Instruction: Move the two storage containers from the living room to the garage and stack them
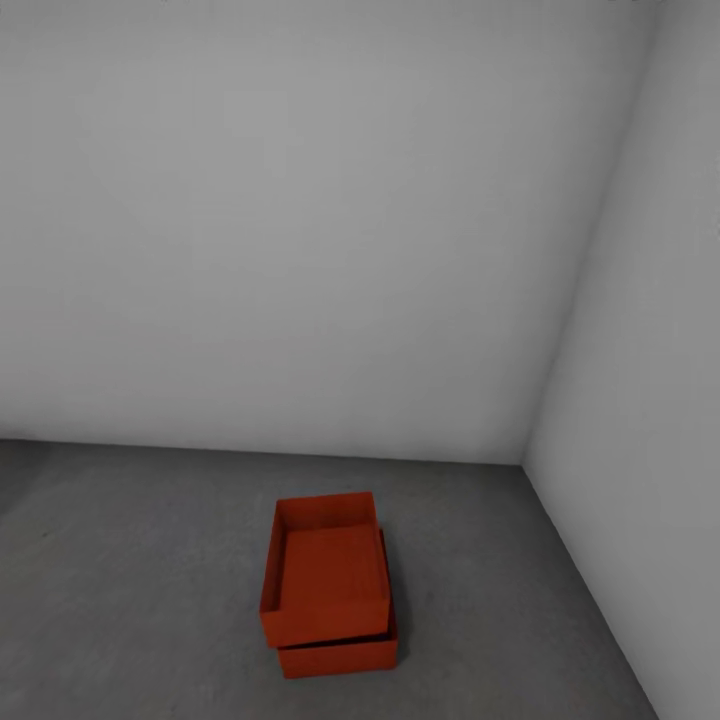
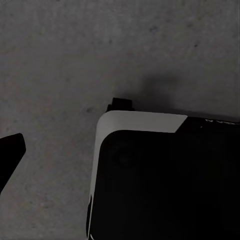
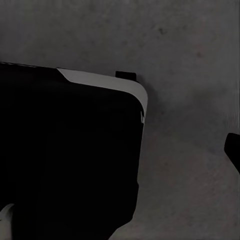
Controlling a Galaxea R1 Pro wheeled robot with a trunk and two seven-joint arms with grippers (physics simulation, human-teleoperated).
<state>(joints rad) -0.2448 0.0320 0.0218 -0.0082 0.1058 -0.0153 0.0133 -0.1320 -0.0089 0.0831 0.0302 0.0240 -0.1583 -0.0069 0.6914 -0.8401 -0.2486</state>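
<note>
Two red-orange storage containers stand stacked on the garage's dark grey concrete floor, near the room's right corner. The upper container rests on the lower one, turned slightly and shifted toward the back wall. Of the lower container, only the front wall and a strip of the right side show. Both are open-topped and look empty. In the left wrist view, one dark fingertip sits at the picture's edge over bare concrete. The right wrist view likewise shows one fingertip at its edge. Nothing lies between the fingers.
A plain pale grey back wall meets a side wall just right of the stack. My black base with a white rim shows in both wrist views, standing on the concrete.
</note>
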